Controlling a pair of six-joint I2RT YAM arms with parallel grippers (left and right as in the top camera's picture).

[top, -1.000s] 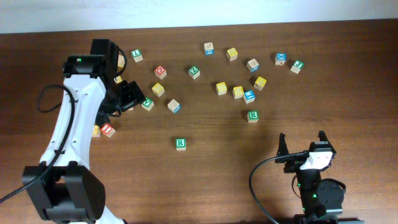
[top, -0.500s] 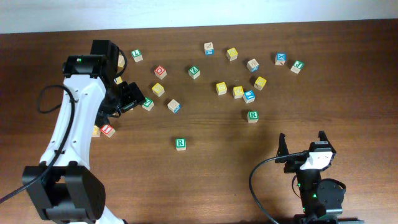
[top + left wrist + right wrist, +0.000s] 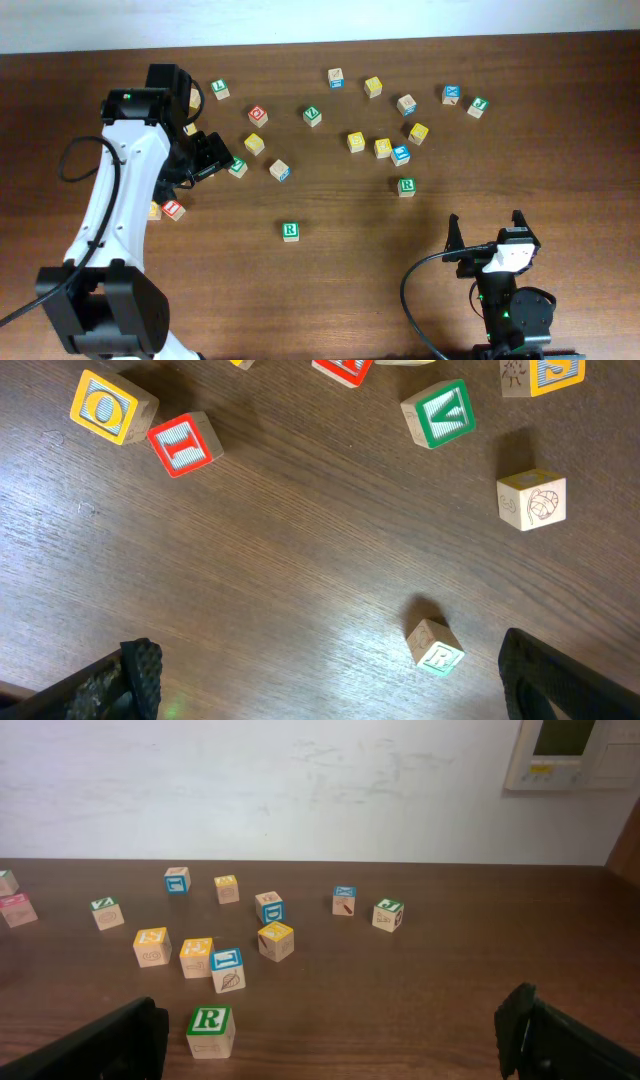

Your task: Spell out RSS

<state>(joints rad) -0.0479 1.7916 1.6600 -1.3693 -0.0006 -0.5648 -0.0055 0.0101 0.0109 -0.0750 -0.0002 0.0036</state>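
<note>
My left hand [image 3: 330, 672] hangs over the left part of the bench [image 3: 350, 270], fingers spread wide with nothing between them. In its wrist view the green R cube [image 3: 436, 648] lies alone on open wood, near one fingertip but apart from it. Further right and toward the back, the first yellow S cube [image 3: 356, 141] and the second yellow S cube [image 3: 383, 148] sit side by side. Another green R cube [image 3: 406, 186] lies nearer me. My right hand [image 3: 486, 228] waits at the near right edge, also wide, gripping nothing.
</note>
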